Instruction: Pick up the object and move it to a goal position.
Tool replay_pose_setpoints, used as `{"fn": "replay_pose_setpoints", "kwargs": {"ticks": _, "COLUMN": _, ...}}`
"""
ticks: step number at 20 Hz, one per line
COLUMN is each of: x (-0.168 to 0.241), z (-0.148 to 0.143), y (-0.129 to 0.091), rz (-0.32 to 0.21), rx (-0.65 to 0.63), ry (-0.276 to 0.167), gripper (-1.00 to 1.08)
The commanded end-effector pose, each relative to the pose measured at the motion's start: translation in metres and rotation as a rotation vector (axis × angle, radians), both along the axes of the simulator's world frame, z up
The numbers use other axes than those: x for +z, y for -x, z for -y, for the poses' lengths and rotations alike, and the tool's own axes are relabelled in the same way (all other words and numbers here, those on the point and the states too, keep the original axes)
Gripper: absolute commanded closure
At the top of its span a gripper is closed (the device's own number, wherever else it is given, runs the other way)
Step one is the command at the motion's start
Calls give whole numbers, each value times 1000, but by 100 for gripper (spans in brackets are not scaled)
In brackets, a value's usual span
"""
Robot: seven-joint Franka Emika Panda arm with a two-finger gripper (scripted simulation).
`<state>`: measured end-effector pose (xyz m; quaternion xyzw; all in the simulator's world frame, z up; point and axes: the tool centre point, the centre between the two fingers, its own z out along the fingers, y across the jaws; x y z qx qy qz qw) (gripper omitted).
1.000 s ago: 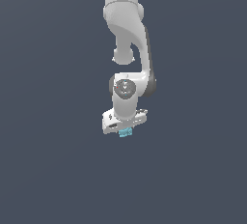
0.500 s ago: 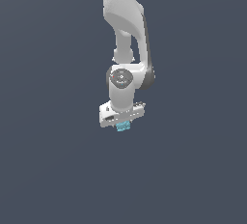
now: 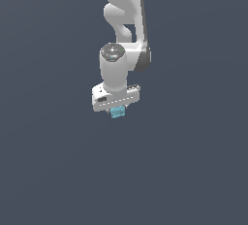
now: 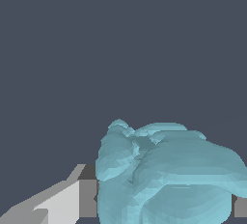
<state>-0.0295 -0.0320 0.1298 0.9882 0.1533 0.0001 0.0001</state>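
The object (image 3: 116,113) is a tiny light-blue lumpy piece. It pokes out just below the white hand of my arm in the exterior view. My gripper (image 3: 116,111) is shut on it, and the fingers are mostly hidden under the hand. In the wrist view the object (image 4: 166,175) fills the near part of the picture, with a grey finger (image 4: 72,199) pressed against its side. The second finger barely shows at the picture's edge.
The white arm (image 3: 123,30) comes down from the top of the exterior view. All around is a plain dark grey-blue surface (image 3: 193,161) with no other objects in view.
The arm has swung toward the exterior view's left and the hand has risen slightly, carrying the object with it. The wrist has turned a little.
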Motion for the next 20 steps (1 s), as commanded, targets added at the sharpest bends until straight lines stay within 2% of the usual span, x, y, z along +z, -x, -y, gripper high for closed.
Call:
{"fn": "replay_pose_setpoints", "kwargs": {"ticks": 1, "x": 18, "z": 8, "y": 13, "rz": 0, "rx": 0, "ry": 0, "gripper": 108}}
{"fn": "replay_pose_setpoints", "kwargs": {"ticks": 11, "x": 89, "z": 37, "y": 60, "rz": 0, "rx": 0, "ry": -1, "gripper": 108}}
{"fn": "replay_pose_setpoints", "kwargs": {"ticks": 20, "x": 129, "z": 54, "y": 84, "rz": 0, "rx": 0, "ry": -1, "gripper": 108}}
